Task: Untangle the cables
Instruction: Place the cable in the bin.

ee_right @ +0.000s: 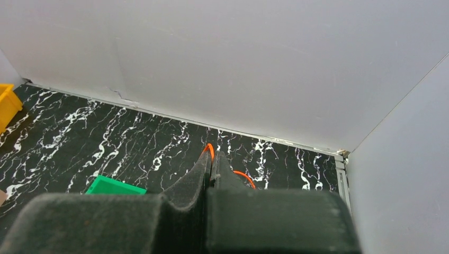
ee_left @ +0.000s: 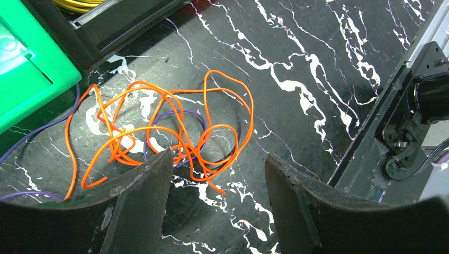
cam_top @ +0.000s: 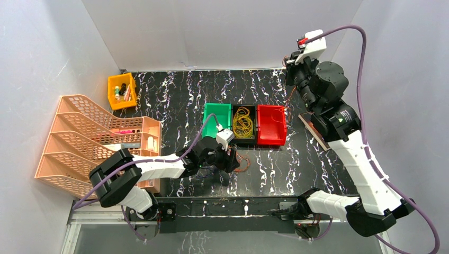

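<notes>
A tangle of orange cables (ee_left: pixel 174 127) with a thin purple strand (ee_left: pixel 197 117) through it lies on the black marbled table, just ahead of my left gripper (ee_left: pixel 217 174). That gripper is open with nothing between its fingers; from above it hovers (cam_top: pixel 229 159) beside the tangle (cam_top: pixel 242 162). My right gripper (ee_right: pixel 212 159) is raised high at the back right (cam_top: pixel 291 59) and is shut on an orange cable (ee_right: pixel 244 177). This cable hangs down (cam_top: pixel 288 99) toward the red bin. Yellow cables (cam_top: pixel 243 121) are coiled in the black bin.
Green (cam_top: pixel 217 119), black (cam_top: pixel 234 132) and red (cam_top: pixel 271 126) bins stand side by side mid-table. A yellow bin (cam_top: pixel 122 90) sits at the back left, an orange file rack (cam_top: pixel 95 137) along the left. A flat brown board (cam_top: pixel 313 132) leans by the right arm.
</notes>
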Available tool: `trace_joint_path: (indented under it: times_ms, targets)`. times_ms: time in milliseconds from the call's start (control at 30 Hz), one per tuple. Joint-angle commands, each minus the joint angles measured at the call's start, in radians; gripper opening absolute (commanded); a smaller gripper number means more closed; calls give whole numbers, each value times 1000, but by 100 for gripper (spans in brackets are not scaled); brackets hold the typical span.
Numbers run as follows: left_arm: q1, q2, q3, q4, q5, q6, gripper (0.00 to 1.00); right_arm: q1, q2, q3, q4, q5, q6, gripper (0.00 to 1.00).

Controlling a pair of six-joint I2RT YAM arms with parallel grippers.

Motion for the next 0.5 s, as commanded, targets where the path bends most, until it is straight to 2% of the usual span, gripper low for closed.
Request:
trace_joint_path:
  times_ms: [0,467]
  targets:
    - [-5,-54,11,-10,-13,15,63,-1,-6,-10,103,36,-3,0]
    - [-5,-44,10,-16,-26,22,63,-10,7,-157,159,57,19,0]
